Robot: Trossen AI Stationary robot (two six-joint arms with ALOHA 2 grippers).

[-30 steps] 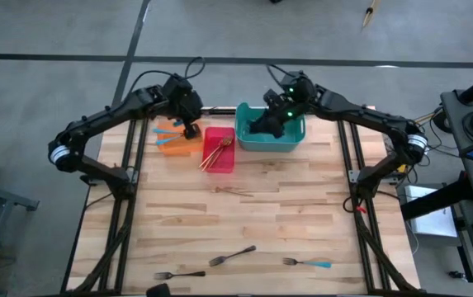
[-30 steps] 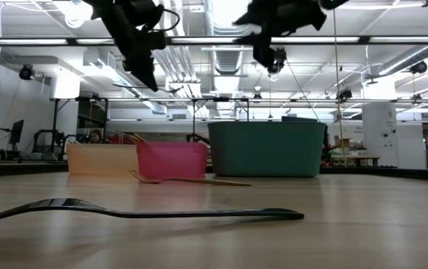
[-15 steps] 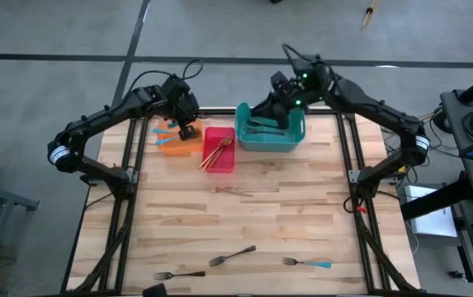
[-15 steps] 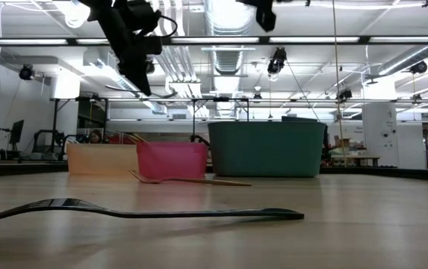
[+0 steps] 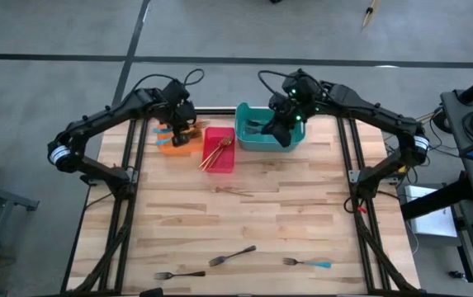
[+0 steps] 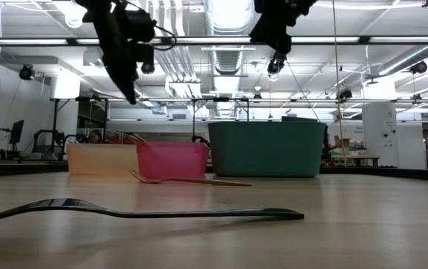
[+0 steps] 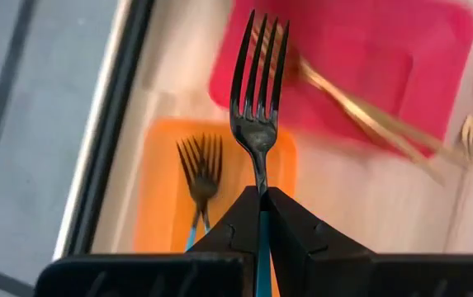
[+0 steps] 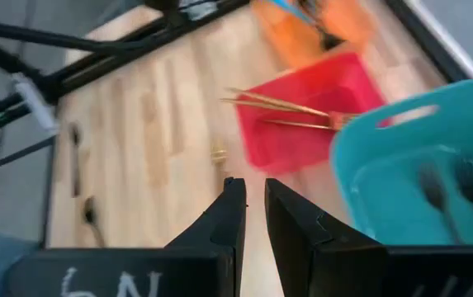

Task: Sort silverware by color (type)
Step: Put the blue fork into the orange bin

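Observation:
My left gripper (image 5: 183,130) hangs above the orange bin (image 5: 170,145), shut on a fork with a dark head (image 7: 257,82) and a blue handle. Another blue-handled fork (image 7: 199,169) lies in the orange bin (image 7: 158,214). My right gripper (image 5: 284,132) hovers over the teal bin (image 5: 269,140). A narrow gap shows between its fingers (image 8: 254,194), with nothing in it. Dark forks (image 8: 430,194) lie in the teal bin (image 8: 401,140). Gold forks (image 5: 218,150) rest in the red bin (image 5: 219,161). My left gripper pinches the fork's handle just behind the neck (image 7: 260,188) between its two fingers. The blue handle (image 7: 261,243) runs back between them, along the fingers. The head sticks out past the fingertips. The fork is lifted clear, slanting down over the orange bin.
A gold fork (image 5: 234,190) lies mid-table. Near the front edge lie two dark forks (image 5: 232,256) (image 5: 178,274) and a blue-handled fork (image 5: 306,263). One dark fork (image 6: 139,211) fills the low view's foreground.
My right gripper has turned a little, still hovering above the teal bin. My left gripper has shifted a little toward the table's left over the orange bin and tipped further down, the fork still in its hold.

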